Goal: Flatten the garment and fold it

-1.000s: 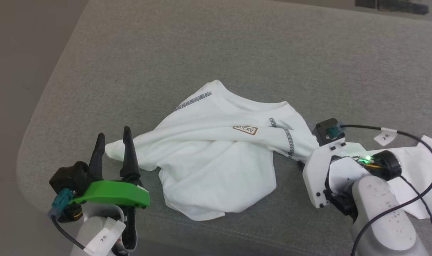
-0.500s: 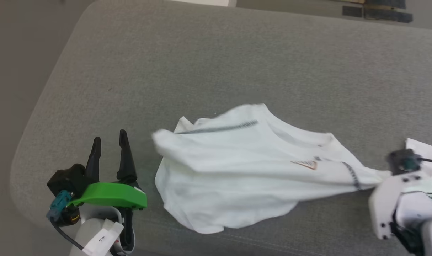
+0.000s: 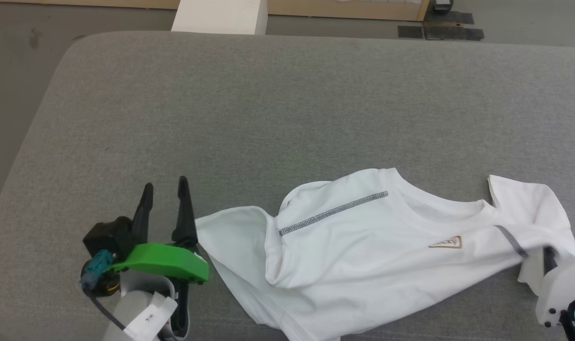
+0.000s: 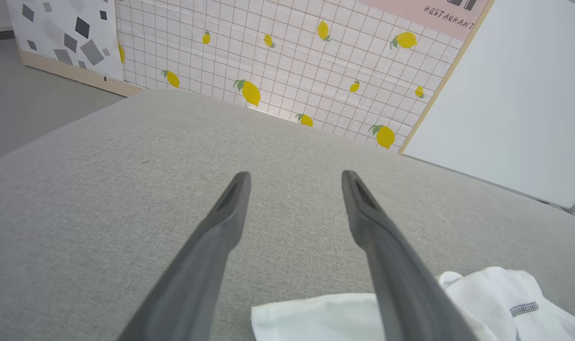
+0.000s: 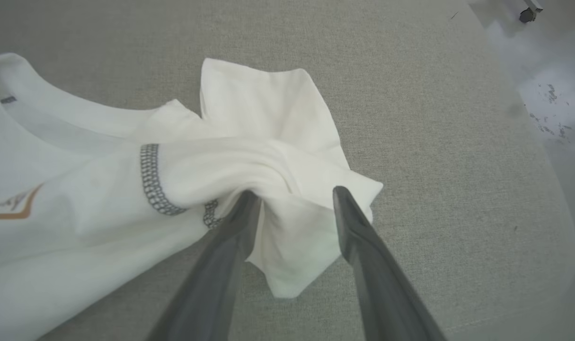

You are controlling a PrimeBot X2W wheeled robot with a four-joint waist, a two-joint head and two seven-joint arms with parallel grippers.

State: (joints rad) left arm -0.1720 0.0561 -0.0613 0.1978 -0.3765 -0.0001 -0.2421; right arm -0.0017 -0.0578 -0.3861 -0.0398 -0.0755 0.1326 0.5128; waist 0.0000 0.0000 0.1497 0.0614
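Garment (image 3: 363, 265) lies crumpled, left pincer (image 3: 165, 183) spread empty, right pincer (image 5: 295, 192) apparently parted around it

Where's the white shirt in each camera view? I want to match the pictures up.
Head view: the garment lies from lower centre to the right edge, starting beside the left gripper.
Left wrist view: a corner of it shows at the bottom, right of centre.
Right wrist view: it covers the left and centre, with sleeve fabric between the right gripper fingers.
Shared landmark: the grey cushion under it.
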